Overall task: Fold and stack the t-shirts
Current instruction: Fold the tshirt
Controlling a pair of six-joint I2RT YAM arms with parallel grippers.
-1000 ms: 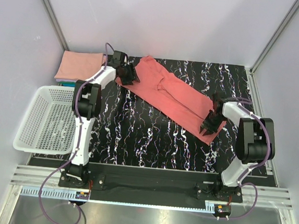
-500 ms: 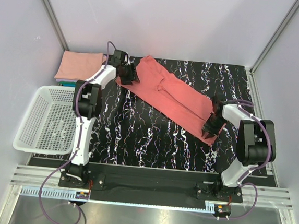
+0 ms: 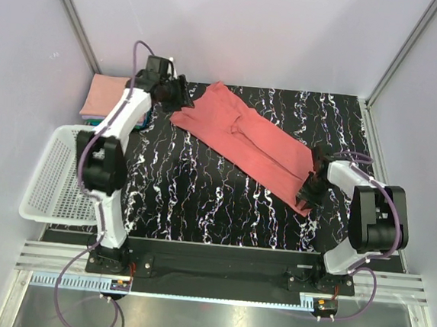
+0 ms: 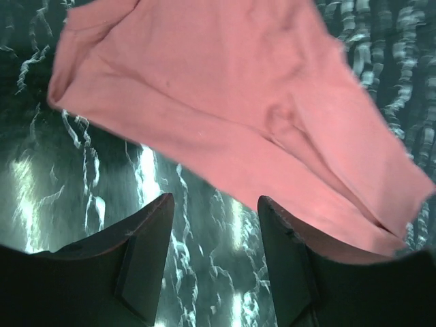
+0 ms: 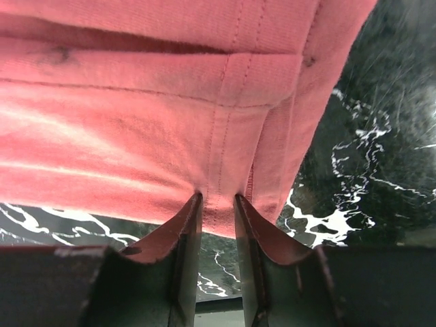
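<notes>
A coral-red t-shirt [image 3: 243,139] lies folded lengthwise in a long diagonal strip from the far left to the near right of the table. My left gripper [image 3: 176,93] is open and empty, just off the shirt's far-left end; the left wrist view shows the shirt [image 4: 225,95] ahead of the open gripper [image 4: 214,208]. My right gripper [image 3: 309,191] is slightly open, its fingertips on the shirt's near-right end; the right wrist view shows the cloth lying flat under the parted fingertips. A folded salmon pink t-shirt [image 3: 103,94] sits at the far left.
A white mesh basket [image 3: 52,183] stands off the table's left edge, below the folded pile. The black marbled table [image 3: 200,200] has a metal rail along its near edge. Grey walls close in the left, back and right.
My left gripper has drawn back off the shirt's far-left corner and its arm has swung left. My right gripper has shifted slightly nearer and to the right.
</notes>
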